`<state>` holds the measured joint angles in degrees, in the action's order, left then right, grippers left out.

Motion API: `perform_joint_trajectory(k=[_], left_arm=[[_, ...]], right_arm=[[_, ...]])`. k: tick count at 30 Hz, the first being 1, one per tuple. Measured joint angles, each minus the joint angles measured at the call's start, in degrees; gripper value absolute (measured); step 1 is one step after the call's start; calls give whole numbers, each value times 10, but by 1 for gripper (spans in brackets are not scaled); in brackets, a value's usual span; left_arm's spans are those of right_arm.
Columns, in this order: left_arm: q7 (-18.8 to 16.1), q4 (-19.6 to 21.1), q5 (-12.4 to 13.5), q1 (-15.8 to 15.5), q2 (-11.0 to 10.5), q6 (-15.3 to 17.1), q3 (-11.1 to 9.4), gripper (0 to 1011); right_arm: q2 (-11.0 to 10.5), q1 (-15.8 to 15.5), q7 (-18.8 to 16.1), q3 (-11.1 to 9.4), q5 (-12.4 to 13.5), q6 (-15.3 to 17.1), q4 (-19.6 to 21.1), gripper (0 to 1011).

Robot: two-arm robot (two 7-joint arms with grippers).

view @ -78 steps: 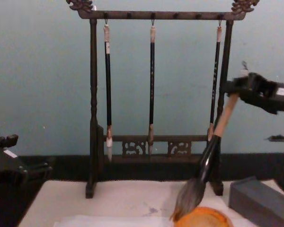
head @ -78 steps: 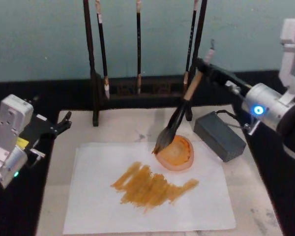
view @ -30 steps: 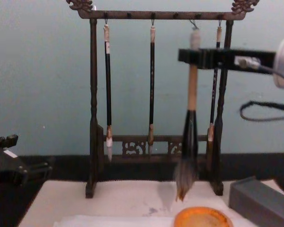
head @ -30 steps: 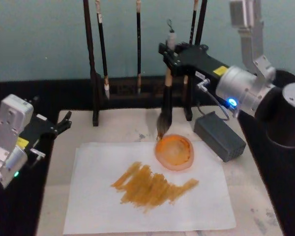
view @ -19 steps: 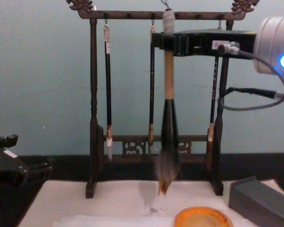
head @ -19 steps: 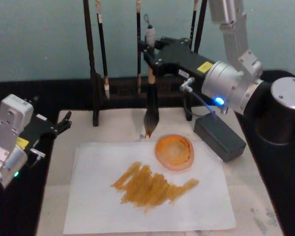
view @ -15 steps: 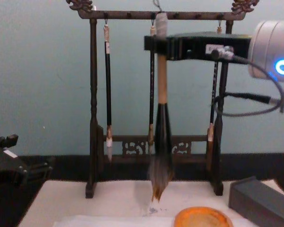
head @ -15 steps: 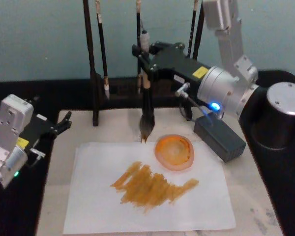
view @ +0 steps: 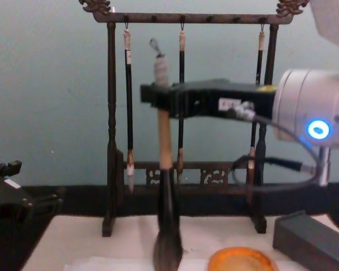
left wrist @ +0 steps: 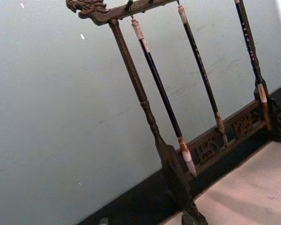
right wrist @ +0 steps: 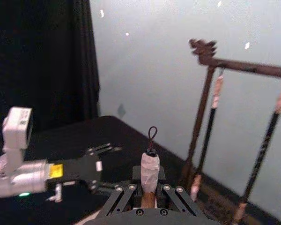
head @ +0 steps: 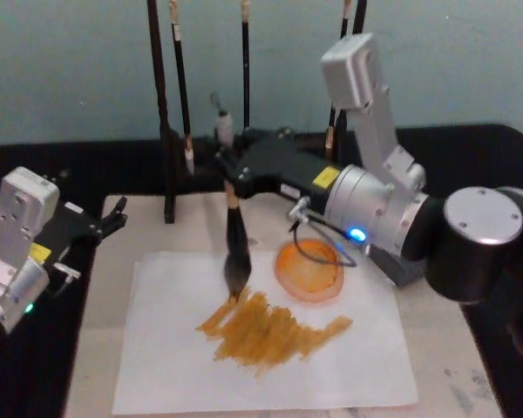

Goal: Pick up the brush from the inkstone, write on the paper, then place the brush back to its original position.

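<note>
My right gripper [head: 229, 173] is shut on the pale handle of the brush [head: 235, 252] and holds it upright. The bushy bristle tip is just above the paper [head: 166, 366] near the upper left end of several orange strokes [head: 270, 331]. The inkstone [head: 309, 270], a round orange dish, sits just right of the brush on the paper's far edge. In the chest view the brush [view: 165, 169] hangs from the right gripper [view: 160, 93] in front of the rack. The right wrist view shows the brush's taped top and loop [right wrist: 150, 166] between the fingers. My left gripper [head: 107, 220] is parked open at the left.
A dark wooden rack [head: 167, 131] with three thin black-handled brushes [view: 128, 101] stands behind the paper. A grey block [view: 308, 240] lies right of the inkstone, partly hidden by my right arm. The paper's near edge is bare.
My right gripper has carried the brush left, from beside the inkstone to above the paper. The tip is now just above the orange strokes. The left arm has not moved.
</note>
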<state>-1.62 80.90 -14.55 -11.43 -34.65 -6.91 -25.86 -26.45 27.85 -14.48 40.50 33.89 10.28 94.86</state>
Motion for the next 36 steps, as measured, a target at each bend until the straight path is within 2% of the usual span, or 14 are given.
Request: perform_joint_trajectory(k=[8,18,28,36], left_arm=[[0,0,0,0,0,0,0,1010],[0,0,0,0,0,0,0,1010],[0,0,0,0,0,0,0,1010],[0,0,0,0,0,0,0,1010]], right_arm=[[14,-16,-12,8,-12,1,-6,163],[24,-30,-24,4,-17,5,-17,163],[30,-38,-26,-11,-27,7,-26,163],[30,-43,-20,-31,-40,8,-38,163]])
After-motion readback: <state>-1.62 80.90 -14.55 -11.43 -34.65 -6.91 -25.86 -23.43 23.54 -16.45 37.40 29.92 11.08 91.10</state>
